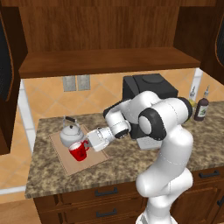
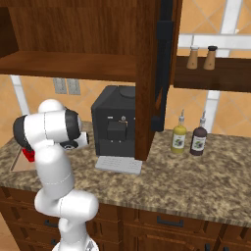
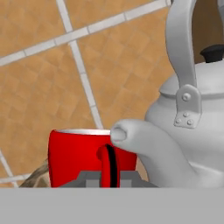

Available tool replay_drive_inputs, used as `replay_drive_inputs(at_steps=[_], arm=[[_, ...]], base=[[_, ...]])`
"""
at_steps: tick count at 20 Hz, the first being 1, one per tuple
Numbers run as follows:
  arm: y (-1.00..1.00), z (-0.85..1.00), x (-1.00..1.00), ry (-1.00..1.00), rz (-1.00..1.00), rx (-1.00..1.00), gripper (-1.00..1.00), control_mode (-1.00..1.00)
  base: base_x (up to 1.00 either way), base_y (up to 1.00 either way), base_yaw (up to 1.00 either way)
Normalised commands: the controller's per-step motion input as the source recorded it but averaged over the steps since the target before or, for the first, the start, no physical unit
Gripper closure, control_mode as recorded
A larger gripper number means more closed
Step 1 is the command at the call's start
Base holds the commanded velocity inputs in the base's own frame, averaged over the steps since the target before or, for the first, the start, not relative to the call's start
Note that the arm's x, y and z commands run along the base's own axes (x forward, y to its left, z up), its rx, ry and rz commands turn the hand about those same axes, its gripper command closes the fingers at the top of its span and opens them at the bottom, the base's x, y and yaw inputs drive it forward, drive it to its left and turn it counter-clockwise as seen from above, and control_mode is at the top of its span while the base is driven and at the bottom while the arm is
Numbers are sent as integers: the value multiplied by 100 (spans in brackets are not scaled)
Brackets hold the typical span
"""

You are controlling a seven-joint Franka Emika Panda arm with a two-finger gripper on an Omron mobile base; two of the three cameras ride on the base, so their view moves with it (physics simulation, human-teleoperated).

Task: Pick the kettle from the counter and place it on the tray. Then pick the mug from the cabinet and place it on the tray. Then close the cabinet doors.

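Small bright red mug [image 1: 79, 151]: over the flat light-brown wooden tray [image 1: 65, 162], beside the squat silver-white metal kettle [image 1: 70, 133], clamped by its handle in the two-finger gripper [image 1: 89, 144]. To do well: lower it level, keep off the spout, release only once seated. Dark wooden cabinet doors [image 2: 164, 63] remain open.

coffee machine [image 2: 119, 126], 2 bottles [image 2: 189, 138], shakers [image 2: 202, 58]

Granite counter [image 1: 131, 164] bearing tray [image 1: 65, 159], coffee machine [image 1: 146, 89], bottles [image 1: 201, 107].
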Motion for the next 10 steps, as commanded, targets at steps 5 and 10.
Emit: replay_drive_inputs(at_steps=[5,10], arm=[[0,-23,-28,-11,-3,0,-100,-100],[-3,-23,-16,-4,-8,2,-100,-100]], base=[[0,0,0],[0,0,0]])
